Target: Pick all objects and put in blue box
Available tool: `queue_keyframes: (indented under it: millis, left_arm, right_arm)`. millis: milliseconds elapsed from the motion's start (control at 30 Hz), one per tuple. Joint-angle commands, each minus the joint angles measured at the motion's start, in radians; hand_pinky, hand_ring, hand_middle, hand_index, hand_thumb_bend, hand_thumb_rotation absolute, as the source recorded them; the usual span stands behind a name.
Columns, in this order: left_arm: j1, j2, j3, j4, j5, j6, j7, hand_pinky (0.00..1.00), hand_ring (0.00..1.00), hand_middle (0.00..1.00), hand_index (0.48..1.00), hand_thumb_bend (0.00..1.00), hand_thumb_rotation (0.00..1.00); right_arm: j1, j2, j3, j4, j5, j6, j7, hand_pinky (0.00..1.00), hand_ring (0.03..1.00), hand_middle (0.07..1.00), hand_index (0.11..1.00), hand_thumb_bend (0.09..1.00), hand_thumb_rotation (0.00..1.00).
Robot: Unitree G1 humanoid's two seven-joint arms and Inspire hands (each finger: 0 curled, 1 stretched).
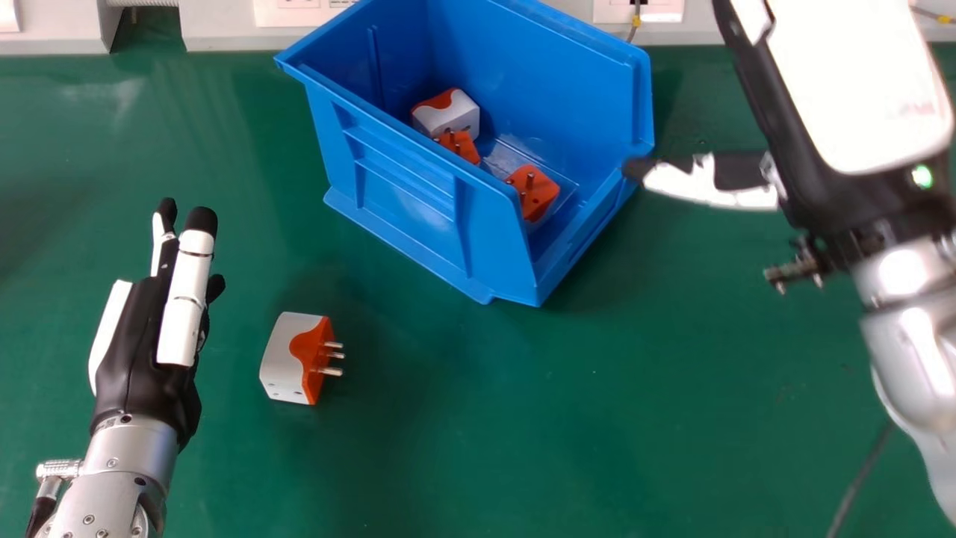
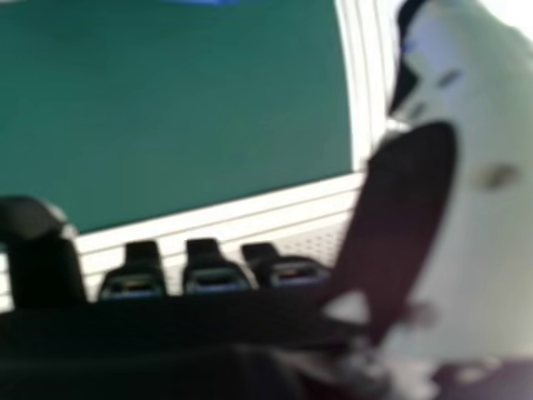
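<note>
Loose plug adapter [image 1: 287, 360] lay just right of the left hand [image 1: 138, 366], pins pointing right; that hand was nearer, fingers straight, empty. Right hand [image 1: 859, 90], nearly closed, hung beside blue box [image 1: 407, 213].

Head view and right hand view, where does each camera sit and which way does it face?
Head view: on the robot's head, looking forward and down at the blue box; the left hand shows at left, the right hand at upper right.
Right hand view: at the right hand, looking past its own fingers and thumb over the green tabletop.
Shared: right hand and green tabletop.
</note>
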Motion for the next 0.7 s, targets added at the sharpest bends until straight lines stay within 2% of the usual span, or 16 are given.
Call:
queue_keyframes:
  millis: [0, 167, 333, 400, 500, 667]
  left_arm:
    - [-0.005, 0.004, 0.004, -0.006, 0.004, -0.028, 0.002, 0.97, 1.0, 1.0, 1.0, 0.55, 1.0]
    - [-0.003, 0.005, 0.001, 0.002, 0.009, -0.032, 0.004, 0.97, 1.0, 1.0, 1.0, 0.55, 1.0]
    - [0.007, 0.002, -0.002, -0.009, 0.013, -0.031, 0.003, 0.96, 1.0, 1.0, 1.0, 0.55, 0.99]
    - [0.006, 0.003, -0.002, -0.002, 0.013, -0.036, 0.0, 0.96, 1.0, 1.0, 1.0, 0.55, 0.99]
    - [0.013, 0.002, -0.002, -0.009, 0.011, -0.035, -0.001, 0.96, 1.0, 1.0, 1.0, 0.55, 0.99]
    - [0.019, -0.001, -0.001, -0.018, 0.01, -0.031, 0.002, 0.96, 0.99, 0.99, 1.0, 0.55, 0.99]
  right_arm:
    - [0.071, 0.023, -0.035, -0.055, 0.01, -0.011, -0.026, 0.97, 0.996, 0.998, 0.993, 0.334, 0.39]
    - [0.19, 0.073, -0.049, -0.092, 0.014, -0.017, -0.029, 0.9, 0.962, 0.978, 0.963, 0.339, 0.35]
    - [0.303, 0.128, -0.043, -0.109, 0.011, -0.021, -0.023, 0.82, 0.913, 0.944, 0.921, 0.356, 0.32]
    - [0.334, 0.138, -0.035, -0.116, -0.002, -0.021, -0.008, 0.81, 0.903, 0.936, 0.911, 0.36, 0.31]
    - [0.372, 0.141, -0.027, -0.12, -0.011, -0.029, 0.014, 0.79, 0.894, 0.928, 0.9, 0.361, 0.32]
    - [0.421, 0.148, -0.006, -0.105, 0.008, -0.078, 0.011, 0.77, 0.884, 0.916, 0.889, 0.356, 0.35]
